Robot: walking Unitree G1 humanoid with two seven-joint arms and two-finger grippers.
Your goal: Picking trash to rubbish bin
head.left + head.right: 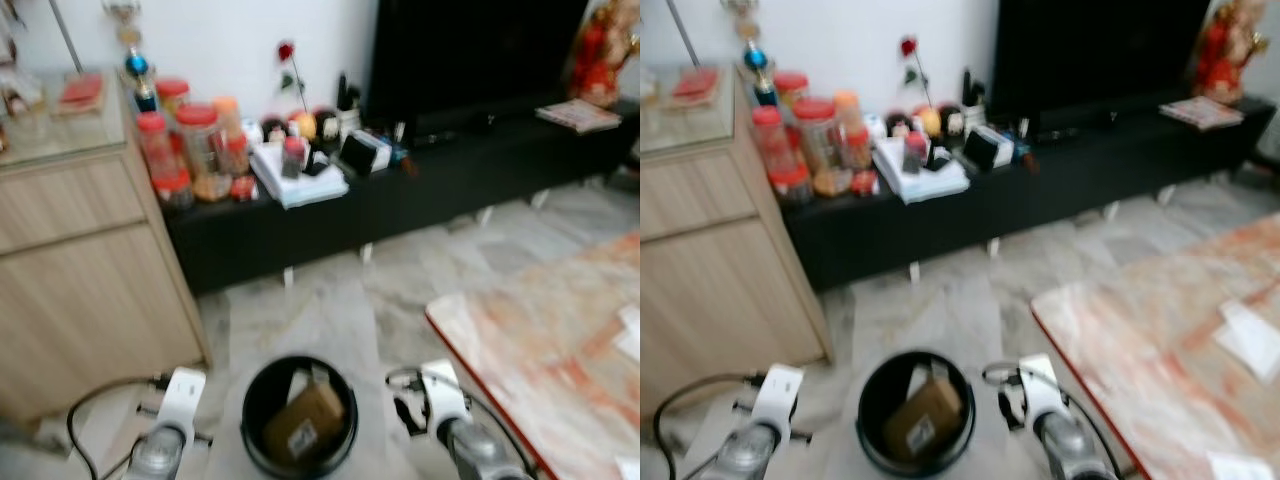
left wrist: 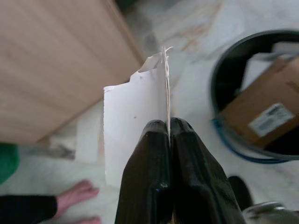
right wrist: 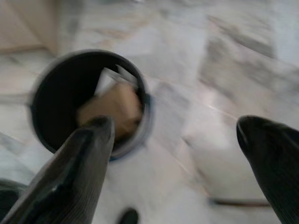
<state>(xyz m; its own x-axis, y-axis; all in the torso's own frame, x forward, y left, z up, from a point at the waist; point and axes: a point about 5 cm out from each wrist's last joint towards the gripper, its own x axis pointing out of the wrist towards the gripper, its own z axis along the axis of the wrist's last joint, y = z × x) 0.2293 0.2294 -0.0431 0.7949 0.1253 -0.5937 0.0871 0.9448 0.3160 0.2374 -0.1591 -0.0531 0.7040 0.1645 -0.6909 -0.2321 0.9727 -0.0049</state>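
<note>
A black round rubbish bin [image 1: 299, 415] stands on the marble floor between my two arms, with a brown cardboard box [image 1: 303, 423] and white paper inside. In the left wrist view my left gripper [image 2: 169, 135] is shut on a torn white sheet of paper [image 2: 133, 121], held edge-on beside the bin [image 2: 243, 144]. My right gripper [image 3: 175, 135] is open with nothing between its fingers, hovering over the floor just beside the bin [image 3: 88, 98]. Both wrists [image 1: 170, 420] [image 1: 445, 405] show low in the eye views.
A wooden cabinet [image 1: 80, 270] stands on the left. A low black TV bench [image 1: 420, 180] carries jars, tissues and clutter. A marble-topped table [image 1: 560, 330] with white paper scraps [image 1: 1250, 335] is on the right. A person's bare foot [image 2: 77, 196] is on the floor near my left arm.
</note>
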